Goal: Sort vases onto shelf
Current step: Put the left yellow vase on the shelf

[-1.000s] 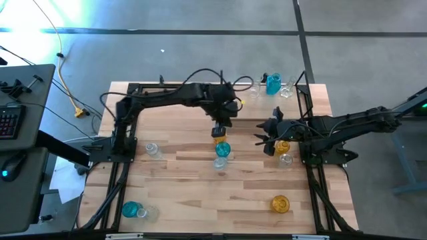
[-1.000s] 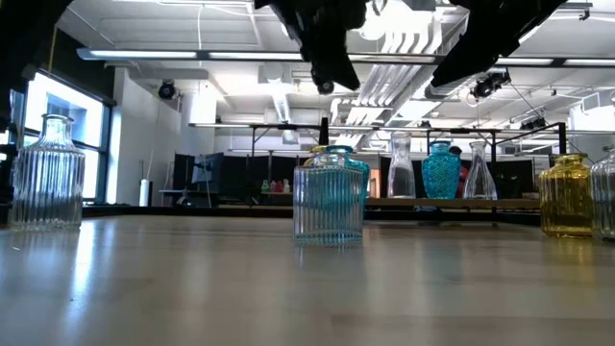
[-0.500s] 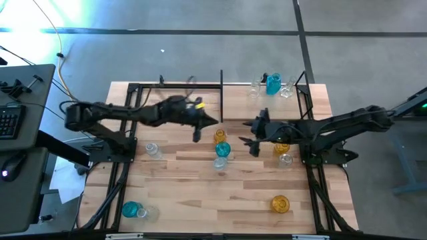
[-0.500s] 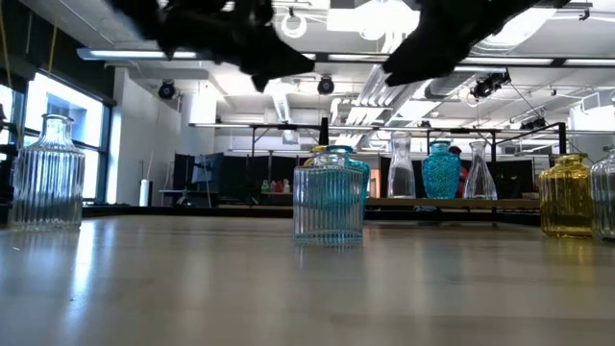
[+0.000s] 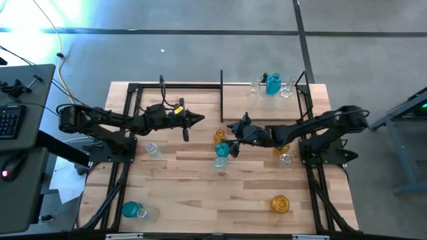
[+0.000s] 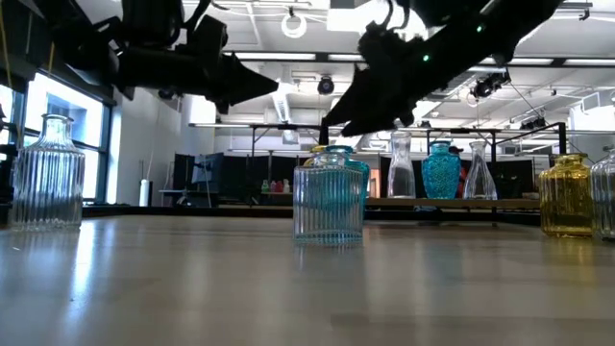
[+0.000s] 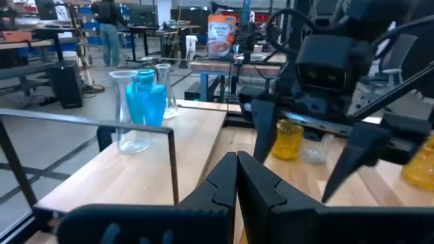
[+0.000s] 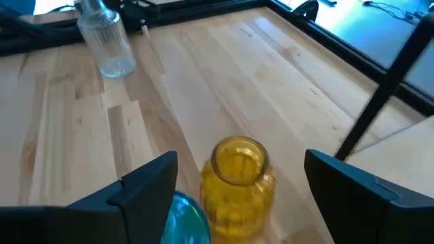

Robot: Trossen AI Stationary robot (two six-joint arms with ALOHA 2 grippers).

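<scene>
robotics lab/open workshop: exposed ceiling ducts (image 6: 404,38), rows of workbenches (image 7: 41,44) behind, concrete floor (image 5: 200,53), keyboard (image 5: 10,120) at 9 o'clock.

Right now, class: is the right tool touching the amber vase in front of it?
Apart. The right wrist view shows the right tool open, its fingers standing clear on either side of the amber vase.

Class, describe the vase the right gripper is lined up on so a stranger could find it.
Start at the middle of the wooden table, where three vases stand bunched. The right gripper, open, frames the amber vase, the one nearest the shelf. Its neighbours are a teal vase and a clear vase.
</scene>
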